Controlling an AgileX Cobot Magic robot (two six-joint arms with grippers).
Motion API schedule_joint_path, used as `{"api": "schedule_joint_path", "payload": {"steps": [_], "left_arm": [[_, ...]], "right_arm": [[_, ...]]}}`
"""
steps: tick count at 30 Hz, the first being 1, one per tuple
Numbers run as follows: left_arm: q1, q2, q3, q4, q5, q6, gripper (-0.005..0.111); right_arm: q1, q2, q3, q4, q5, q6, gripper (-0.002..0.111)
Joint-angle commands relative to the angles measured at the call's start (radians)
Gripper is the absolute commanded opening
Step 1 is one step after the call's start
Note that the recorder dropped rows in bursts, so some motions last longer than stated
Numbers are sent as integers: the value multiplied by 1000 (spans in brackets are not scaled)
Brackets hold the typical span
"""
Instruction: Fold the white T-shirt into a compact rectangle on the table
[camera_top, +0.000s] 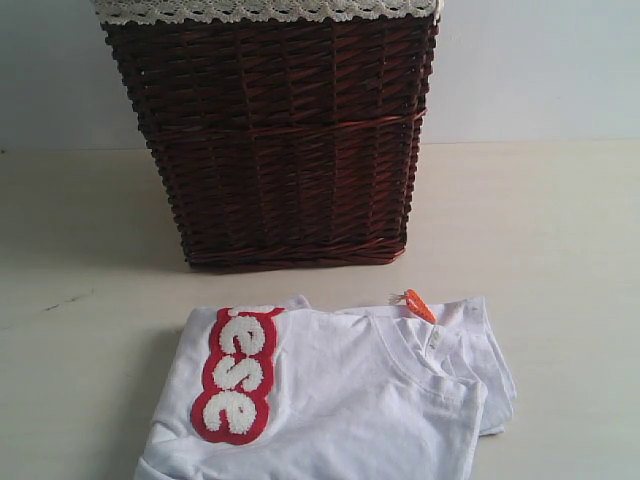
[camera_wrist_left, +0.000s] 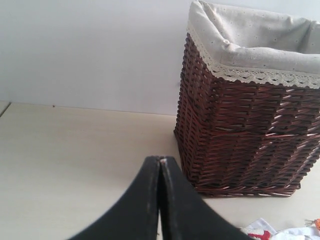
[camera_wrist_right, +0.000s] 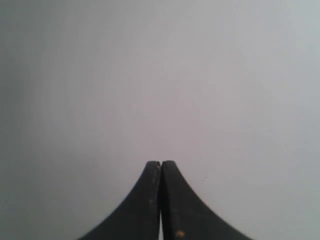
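Left gripper (camera_wrist_left: 160, 162) is closed, its two black fingers pressed tip to tip with nothing between them, hanging above the table (camera_wrist_left: 75, 165), whose pale cream top stretches ahead of the fingertips to a plain wall. Ahead of this gripper and off to one side stands the brown wicker basket (camera_wrist_left: 240, 135), upright on the table, its white lace-trimmed liner (camera_wrist_left: 250, 40) folded over the rim. Nearer to the gripper than the basket, low beside the fingers, a corner of the white T-shirt (camera_wrist_left: 280, 234) shows; the gripper is clear of it. The exterior view shows the shirt lying flat on the table in front of the basket with a strip of bare tabletop between them, partly folded, the red patch (camera_top: 237, 375) with fuzzy white letters on its left part, the collar toward its right and the small orange tag (camera_top: 419, 305) at its far edge. Right gripper (camera_wrist_right: 160, 164) is likewise closed and empty, fingers tip to tip, with only a plain pale grey surface beyond them
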Motion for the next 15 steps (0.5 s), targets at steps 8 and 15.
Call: {"api": "schedule_joint_path", "payload": {"steps": [8,15], "left_arm": [[4,-37,13,12,-30,53,0],[9,-187,149,12,-363,100,0]], "right_arm": [[-4,-4,0,-8,5,-8,0],[-4,-4,0,-8,5,-8,0]]}}
